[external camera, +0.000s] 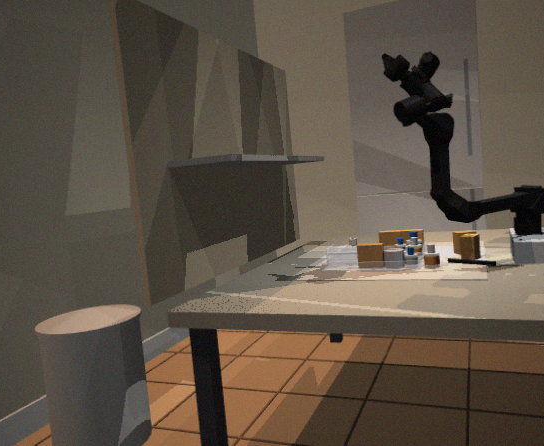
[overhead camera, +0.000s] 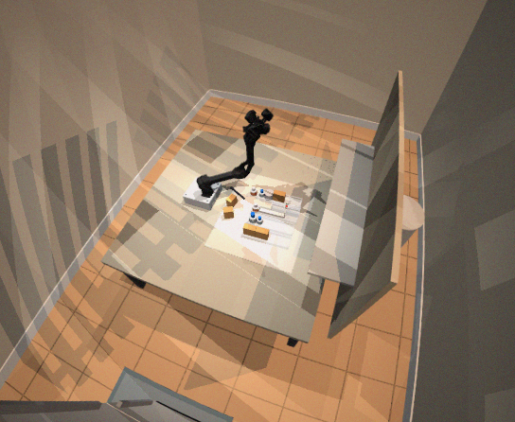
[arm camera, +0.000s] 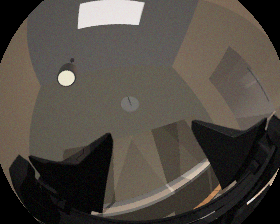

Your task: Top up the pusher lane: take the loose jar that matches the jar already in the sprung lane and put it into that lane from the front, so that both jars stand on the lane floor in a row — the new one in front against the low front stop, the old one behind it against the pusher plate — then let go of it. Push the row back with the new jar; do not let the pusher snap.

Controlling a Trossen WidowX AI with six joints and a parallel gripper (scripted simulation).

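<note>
Judging by their look, the small jars (overhead camera: 256, 219) are light, rigid and smooth-sided — likely to slip in a loose pinch, and top-heavy enough to tip if shoved near the cap. A hold across the body, below the cap, seems the safest place to take one.

High above the worktop (external camera: 375, 300), near the upper right of the exterior view, the end effector (external camera: 409, 62) stands wide and holds nothing; the wrist view shows only its two dark fingers against wall and ceiling.

Right of centre in the top view, the pale lanes (overhead camera: 279, 215) sit on a white mat (overhead camera: 241, 246). Blue-capped and white-capped jars stand at the lanes' near ends, with tan boxes (overhead camera: 256, 231) in and beside them. Which jar is already in the sprung lane, and which loose one matches it, is too small to tell — the pusher plate cannot be made out either.
</note>
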